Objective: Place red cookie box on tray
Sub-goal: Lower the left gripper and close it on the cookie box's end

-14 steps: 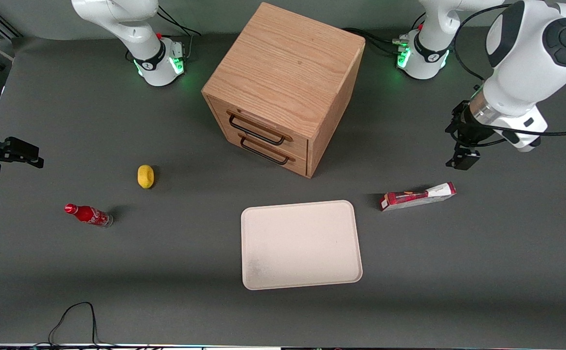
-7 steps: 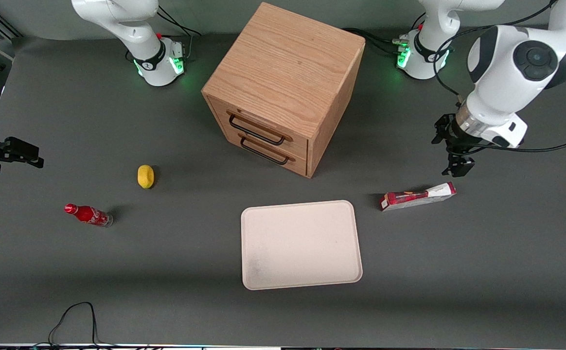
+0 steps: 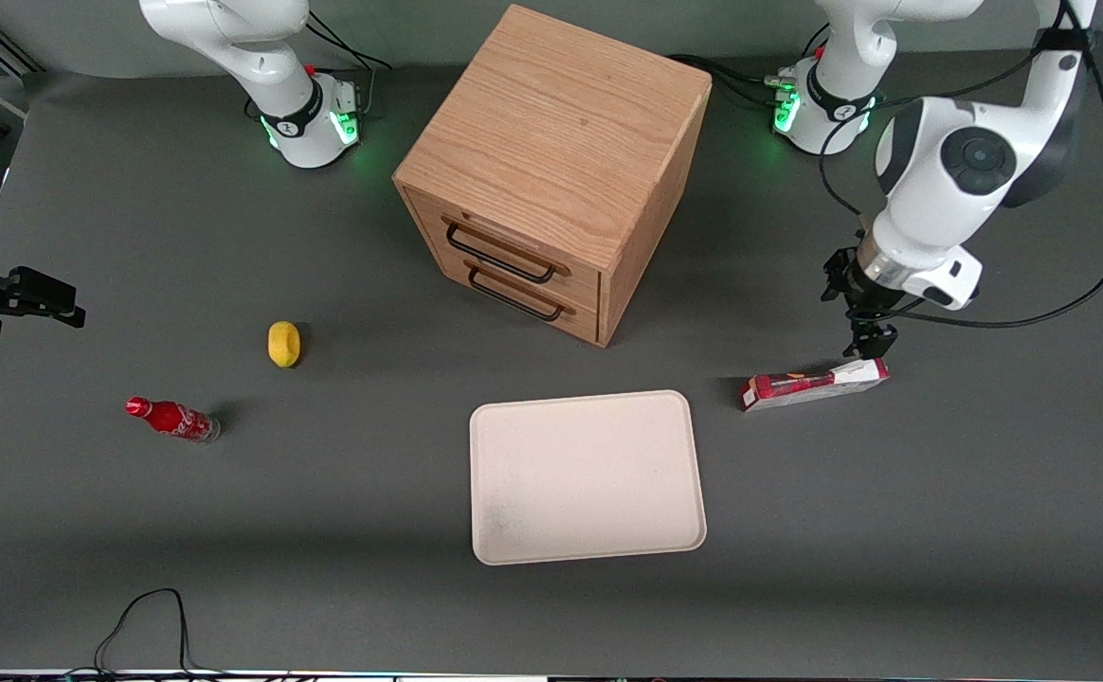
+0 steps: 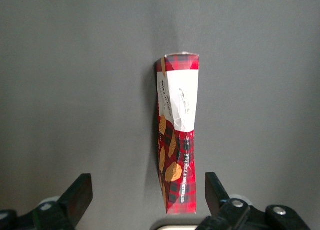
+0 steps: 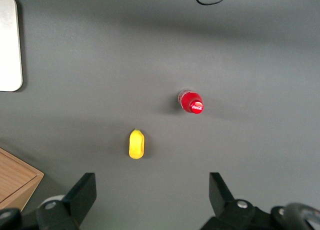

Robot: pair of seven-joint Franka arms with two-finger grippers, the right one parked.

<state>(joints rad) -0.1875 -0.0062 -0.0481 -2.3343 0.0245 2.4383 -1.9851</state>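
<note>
Claw is hanging high above the white end of the red cookie box, fingers spread wide w/ nothing between them. In the wrist cam the box is lying lengthwise between the two fingers, not touched. Box is lying flat on the counter, beside the tray toward the working arm's end, w/ a gap between them. Tray is sitting nearer the front cam than the wooden cabinet. Over toward the parked arm's end, a yellow lemon-like obj and a small red soda bottle are sitting on the counter, apart from each other.
</note>
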